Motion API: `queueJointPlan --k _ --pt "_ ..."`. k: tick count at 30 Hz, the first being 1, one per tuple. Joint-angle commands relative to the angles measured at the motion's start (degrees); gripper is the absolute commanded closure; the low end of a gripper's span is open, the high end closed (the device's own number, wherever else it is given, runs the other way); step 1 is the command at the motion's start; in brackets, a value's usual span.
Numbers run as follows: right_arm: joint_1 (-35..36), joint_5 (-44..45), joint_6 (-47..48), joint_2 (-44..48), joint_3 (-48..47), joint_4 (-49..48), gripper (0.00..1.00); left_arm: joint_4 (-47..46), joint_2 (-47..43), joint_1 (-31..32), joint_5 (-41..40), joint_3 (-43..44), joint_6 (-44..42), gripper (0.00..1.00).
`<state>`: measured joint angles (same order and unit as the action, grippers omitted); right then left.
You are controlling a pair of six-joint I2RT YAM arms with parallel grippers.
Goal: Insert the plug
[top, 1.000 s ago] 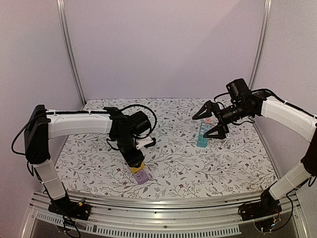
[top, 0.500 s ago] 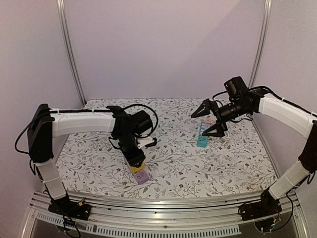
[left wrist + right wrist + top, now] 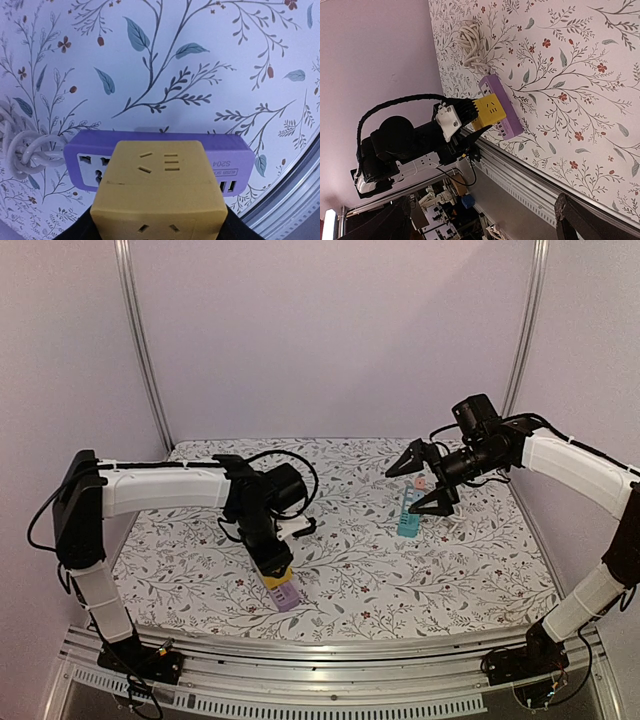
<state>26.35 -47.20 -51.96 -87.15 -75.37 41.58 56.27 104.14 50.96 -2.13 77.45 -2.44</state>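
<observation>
Two arms reach over a floral-print counter (image 3: 400, 580); the left arm bends down toward the near edge, the right stretches across the far right side. The left fingers (image 3: 270, 565) are partly closed on a yellow plug (image 3: 277, 581), a cube-shaped adapter with socket holes on its visible faces; in the left wrist view the dark fingers (image 3: 235, 231) flank the lower corners of the yellow plug (image 3: 160, 200). That cube sits on the top face of a purple power strip (image 3: 288, 599), which lies flat on the counter close to the metal rail at the front; the cube covers the middle of the purple power strip (image 3: 235, 152), leaving a socket exposed on the left and two small ports on the right. Whether its prongs are seated I cannot tell. A coiled white cord (image 3: 22, 150) lies bundled at the strip's left end, touching it.

From the right wrist view the yellow plug (image 3: 489, 111) rests against the purple power strip (image 3: 506, 119), with the coiled white cord (image 3: 472, 42) beyond. The right fingers (image 3: 423, 507) are spread wide and hold nothing; they hover near a teal power strip lying flat on the counter, well apart from the purple strip.
</observation>
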Motion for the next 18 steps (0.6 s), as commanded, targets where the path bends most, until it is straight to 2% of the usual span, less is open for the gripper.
queueJointPlan --k 1,3,5,7,10,18 --pt "0.19 1.67 -0.42 0.05 -1.71 0.3 0.01 -2.83 1.13 0.13 -4.16 -1.82 1.71 0.53" --pt "0.14 1.91 -0.42 0.05 -2.23 0.3 0.01 -3.09 -0.3 0.11 -4.96 -1.5 2.03 0.46" --pt "0.16 2.08 -0.38 -0.03 -2.63 0.35 0.01 -3.03 -1.7 0.11 -5.87 -1.14 2.11 0.34" --pt "0.19 2.31 -0.35 0.01 -2.97 0.42 0.01 -2.57 -2.93 0.06 -6.66 -0.63 2.09 0.16" --pt "0.19 2.61 -0.42 0.05 -3.11 0.37 0.01 -1.53 -4.26 0.06 -7.59 0.24 2.07 0.02" --pt "0.18 3.03 -0.34 -0.35 -4.38 0.4 0.01 1.18 -7.22 -0.16 -8.14 3.57 2.15 0.01"
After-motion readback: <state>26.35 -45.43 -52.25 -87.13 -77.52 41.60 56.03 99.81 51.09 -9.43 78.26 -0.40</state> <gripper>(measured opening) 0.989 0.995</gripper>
